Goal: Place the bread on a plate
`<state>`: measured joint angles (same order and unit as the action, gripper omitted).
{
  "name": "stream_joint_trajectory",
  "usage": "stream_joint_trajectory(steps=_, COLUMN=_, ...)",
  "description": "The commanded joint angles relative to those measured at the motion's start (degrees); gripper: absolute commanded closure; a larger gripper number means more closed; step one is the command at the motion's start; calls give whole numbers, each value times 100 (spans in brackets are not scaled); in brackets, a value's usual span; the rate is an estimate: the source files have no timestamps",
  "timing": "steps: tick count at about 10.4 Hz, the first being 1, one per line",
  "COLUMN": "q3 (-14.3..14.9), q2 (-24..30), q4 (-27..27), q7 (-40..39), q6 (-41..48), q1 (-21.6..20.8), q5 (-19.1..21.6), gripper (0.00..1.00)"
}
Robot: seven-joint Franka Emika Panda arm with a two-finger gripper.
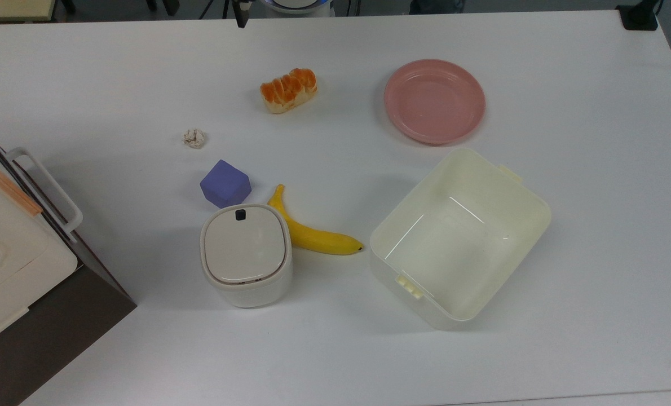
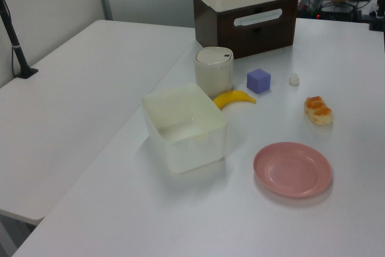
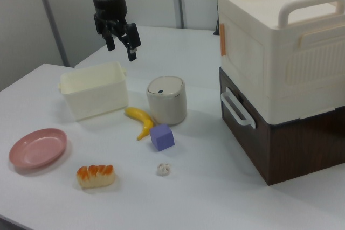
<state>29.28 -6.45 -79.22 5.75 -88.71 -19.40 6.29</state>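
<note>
Tool [image 3: 121, 45] — fingers parted, holding nothing, raised above the white table [image 1: 566, 316] | glossy orange-topped oblong bread bun [image 1: 288, 90] on the table, well apart from the round pink plate [image 1: 434, 101] — unloaded
</note>
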Motion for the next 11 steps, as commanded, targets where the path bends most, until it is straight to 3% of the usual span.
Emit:
stream_joint_trajectory(steps=1, q3=-9, q2=73, q4=-348, q7=-100, q6=-173, q1=-99, q5=66, gripper=0)
stream_joint_trajectory(steps=8, q3=-10, q2=460, q4=-305, q7=-109, q6=485, q1=-240, q5=-241, gripper=0)
stream_joint_trajectory(steps=11, q3=-36, q2=224, q4=-288, q7=-109, q6=363, q1=-267, q5=-208, gripper=0)
